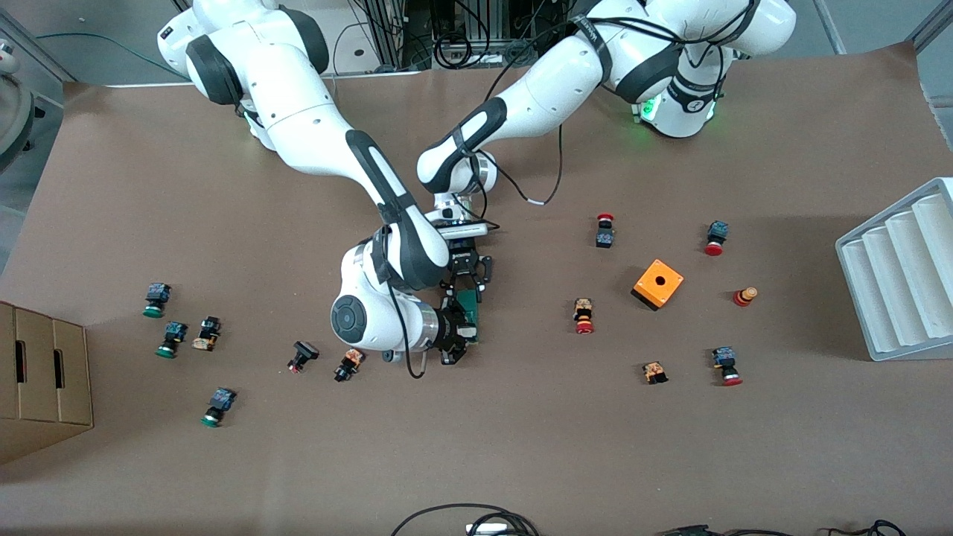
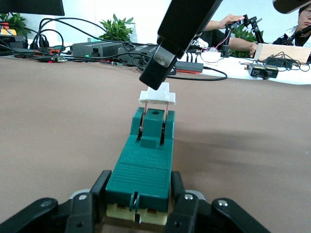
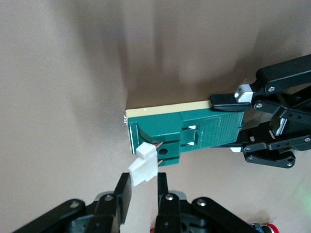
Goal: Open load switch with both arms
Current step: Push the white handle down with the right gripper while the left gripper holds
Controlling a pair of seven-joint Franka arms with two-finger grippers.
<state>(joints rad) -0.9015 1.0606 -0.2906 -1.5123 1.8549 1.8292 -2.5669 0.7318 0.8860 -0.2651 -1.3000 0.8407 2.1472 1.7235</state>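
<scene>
The green load switch (image 1: 470, 307) lies on the brown table near the middle, under both hands. My left gripper (image 2: 140, 189) is shut on its green body (image 2: 146, 165), one finger on each long side. My right gripper (image 3: 143, 182) is shut on its white end piece (image 3: 144, 165). That piece (image 2: 157, 94) stands lifted off the body on two thin copper-coloured blades. One of the right gripper's fingers (image 2: 158, 73) comes down onto the white piece in the left wrist view. In the right wrist view, the left gripper (image 3: 231, 125) grips the end of the body (image 3: 209, 128) away from the white piece.
An orange box (image 1: 658, 284) with a hole sits toward the left arm's end, among red-capped push-buttons (image 1: 584, 316). Green-capped push-buttons (image 1: 172, 339) lie toward the right arm's end, by a cardboard box (image 1: 41, 380). A white ribbed tray (image 1: 901, 275) stands at the left arm's end.
</scene>
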